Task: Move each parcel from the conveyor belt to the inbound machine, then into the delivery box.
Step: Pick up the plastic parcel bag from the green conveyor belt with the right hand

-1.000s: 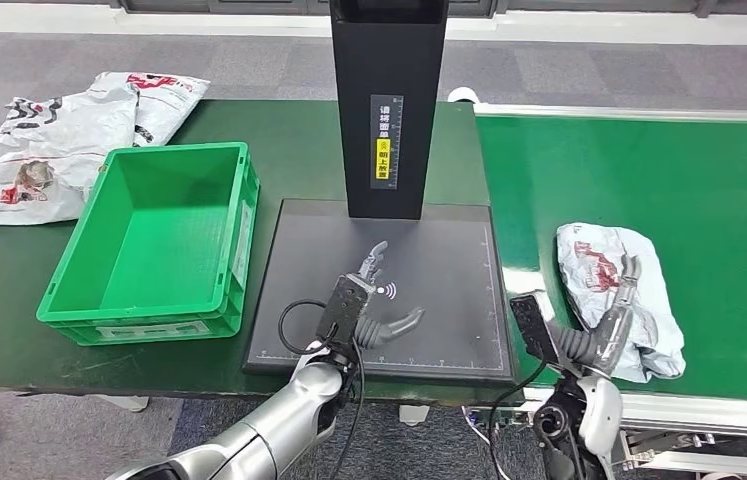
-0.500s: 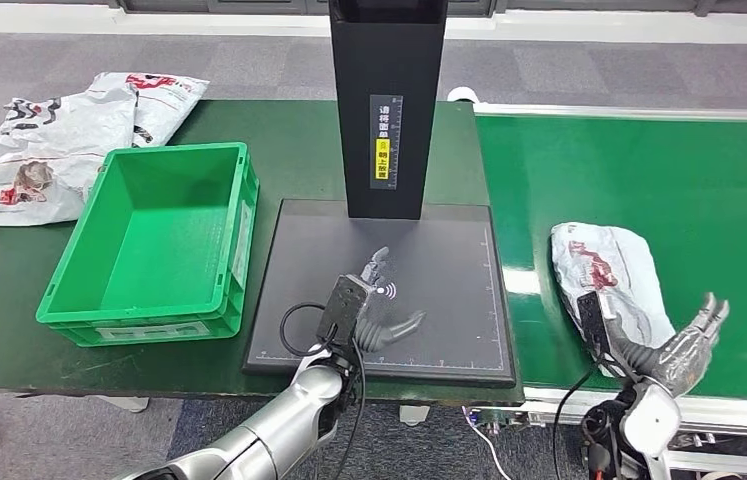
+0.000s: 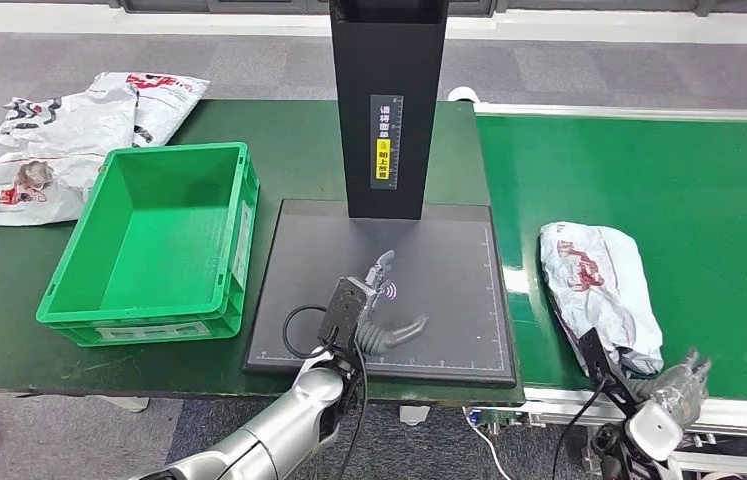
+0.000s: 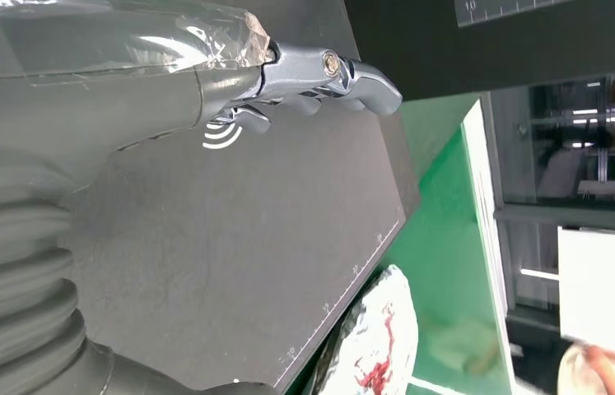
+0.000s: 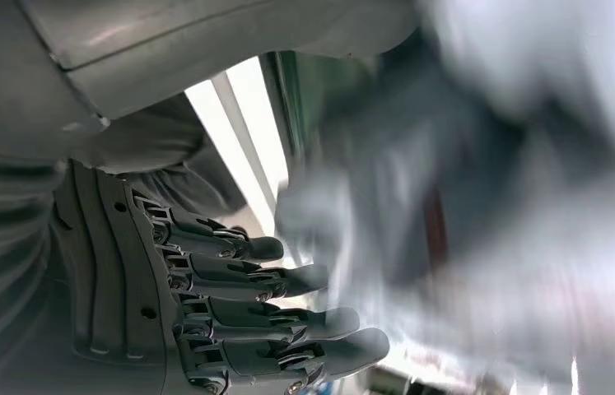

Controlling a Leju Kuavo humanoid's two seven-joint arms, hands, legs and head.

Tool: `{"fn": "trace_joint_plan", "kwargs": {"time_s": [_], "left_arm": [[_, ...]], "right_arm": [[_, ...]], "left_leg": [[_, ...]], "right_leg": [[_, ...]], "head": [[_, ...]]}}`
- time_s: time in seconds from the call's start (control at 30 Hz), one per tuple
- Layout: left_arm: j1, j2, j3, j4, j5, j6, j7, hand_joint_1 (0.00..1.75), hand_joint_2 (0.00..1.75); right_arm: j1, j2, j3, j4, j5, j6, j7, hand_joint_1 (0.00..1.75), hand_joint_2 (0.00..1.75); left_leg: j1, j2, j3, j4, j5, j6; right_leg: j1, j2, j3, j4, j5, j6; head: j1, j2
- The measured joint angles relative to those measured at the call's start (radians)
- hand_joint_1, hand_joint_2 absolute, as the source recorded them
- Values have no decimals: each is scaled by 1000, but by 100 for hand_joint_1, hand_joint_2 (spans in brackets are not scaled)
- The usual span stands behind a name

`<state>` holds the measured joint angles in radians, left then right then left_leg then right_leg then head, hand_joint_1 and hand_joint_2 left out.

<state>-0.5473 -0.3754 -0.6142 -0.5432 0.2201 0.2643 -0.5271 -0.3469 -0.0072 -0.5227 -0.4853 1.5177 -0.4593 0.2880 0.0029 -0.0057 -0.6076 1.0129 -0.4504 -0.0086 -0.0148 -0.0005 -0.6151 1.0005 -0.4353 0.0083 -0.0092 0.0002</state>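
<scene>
The parcel [image 3: 599,285] on the conveyor belt [image 3: 709,200] looks soft, light and slippery; best pinched at its near crumpled edge. Right hand [image 3: 677,385] empty, fingers apart; left hand [image 3: 374,310] likewise.

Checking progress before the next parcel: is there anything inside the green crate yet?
No, the green crate shows only its bare floor.

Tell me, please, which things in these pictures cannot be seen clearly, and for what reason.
- Parcel on the conveyor: motion blur smears it in the right wrist view, so whether the right hand touches it is unclear.
- Inbound machine column: its top is cut off by the head view's upper edge.
- Column label: print too small to read.
- Left hand: its nearest finger partly hides the others in the left wrist view.
</scene>
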Motion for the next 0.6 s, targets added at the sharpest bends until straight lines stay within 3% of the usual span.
{"fn": "trace_joint_plan", "kwargs": {"time_s": [0.03, 0.17, 0.33, 0.6], "left_arm": [[0, 0, 0, 0, -5, -3, 0, 0, 175], [1, 0, 0, 0, -28, -26, 0, 0, 175], [1, 0, 0, 0, -50, -54, 0, 0, 175], [1, 0, 0, 0, -55, -56, 0, 0, 175]], "right_arm": [[-3, -2, 1, 11, 4, 32, -8, 0, 175], [-28, -9, 8, 50, 3, 172, -76, 173, 175], [-50, -20, 19, 86, -47, 352, -215, 175, 175], [-72, -43, 31, 119, -63, 388, -251, 175, 175]], "left_leg": [[0, 0, 0, 0, 0, 0], [0, 3, 3, 0, -1, 0], [2, 9, 14, 0, -6, 2], [4, 14, 29, 0, -9, 5]], "right_leg": [[0, 0, 0, 0, 0, 0], [1, 2, 1, 0, 0, 0], [2, 6, 13, -3, -2, 2], [4, 11, 30, -7, -2, 3]], "head": [[0, 0], [0, 0], [0, 0], [0, 0]]}}
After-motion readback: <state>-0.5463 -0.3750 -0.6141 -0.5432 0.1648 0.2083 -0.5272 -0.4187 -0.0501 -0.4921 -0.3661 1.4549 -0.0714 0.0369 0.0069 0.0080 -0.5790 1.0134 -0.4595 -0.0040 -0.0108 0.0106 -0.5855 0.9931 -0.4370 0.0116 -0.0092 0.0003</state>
